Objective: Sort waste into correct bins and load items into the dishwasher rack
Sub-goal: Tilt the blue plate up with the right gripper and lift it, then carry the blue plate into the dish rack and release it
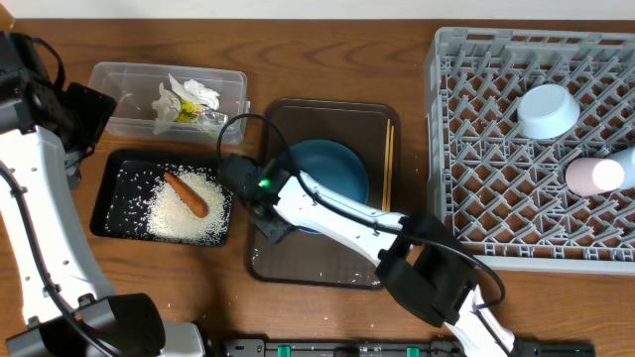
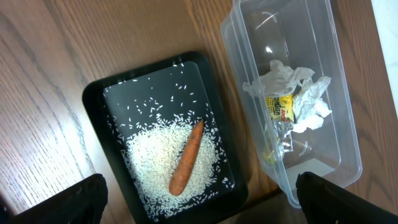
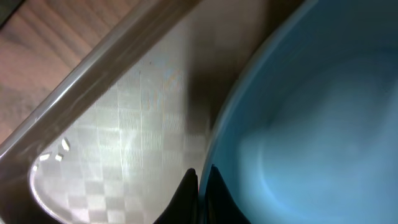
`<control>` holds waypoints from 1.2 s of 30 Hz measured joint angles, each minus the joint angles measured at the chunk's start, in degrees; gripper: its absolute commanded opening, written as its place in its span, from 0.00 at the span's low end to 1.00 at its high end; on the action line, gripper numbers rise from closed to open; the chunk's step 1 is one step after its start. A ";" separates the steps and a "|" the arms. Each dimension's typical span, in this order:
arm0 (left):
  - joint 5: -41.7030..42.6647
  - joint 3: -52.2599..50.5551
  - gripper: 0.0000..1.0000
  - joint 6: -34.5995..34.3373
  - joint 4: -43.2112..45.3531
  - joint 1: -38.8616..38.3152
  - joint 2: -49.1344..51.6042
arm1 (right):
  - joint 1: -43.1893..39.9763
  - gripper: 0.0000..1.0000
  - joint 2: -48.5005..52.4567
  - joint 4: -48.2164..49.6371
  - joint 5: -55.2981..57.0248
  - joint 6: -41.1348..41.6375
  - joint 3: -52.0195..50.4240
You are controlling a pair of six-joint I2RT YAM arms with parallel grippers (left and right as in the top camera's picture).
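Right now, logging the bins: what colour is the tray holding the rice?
Black. The tray shows best in the left wrist view.

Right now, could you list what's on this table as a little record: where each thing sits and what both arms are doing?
clear rectangular plastic tub: crumpled white paper and foil wrappers inside
shallow black rectangular tray: pile of white rice grains, small orange carrot on top
dark-brown serving tray: large round dark-blue bowl, thin wooden chopsticks beside it
grey plastic rack: small pale-blue bowl, small whitish cup
left gripper: open, above the black tray and tub
right gripper: at the dark-blue bowl's rim, grip unclear
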 measured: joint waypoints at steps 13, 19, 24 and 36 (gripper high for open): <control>0.00 0.00 0.99 0.00 0.02 0.00 0.00 | -12.35 0.01 -9.14 -16.83 -2.80 0.11 14.82; 0.00 0.00 0.99 0.00 0.00 0.00 0.00 | -33.11 0.01 -20.85 -20.55 -8.04 -2.51 15.91; 0.00 0.00 0.99 0.00 0.00 0.00 0.00 | -50.31 0.01 -24.57 -23.34 -24.15 -10.34 16.09; 0.00 0.00 0.99 0.00 0.02 0.00 0.00 | -76.63 0.01 -24.59 -34.38 -66.93 -38.69 1.81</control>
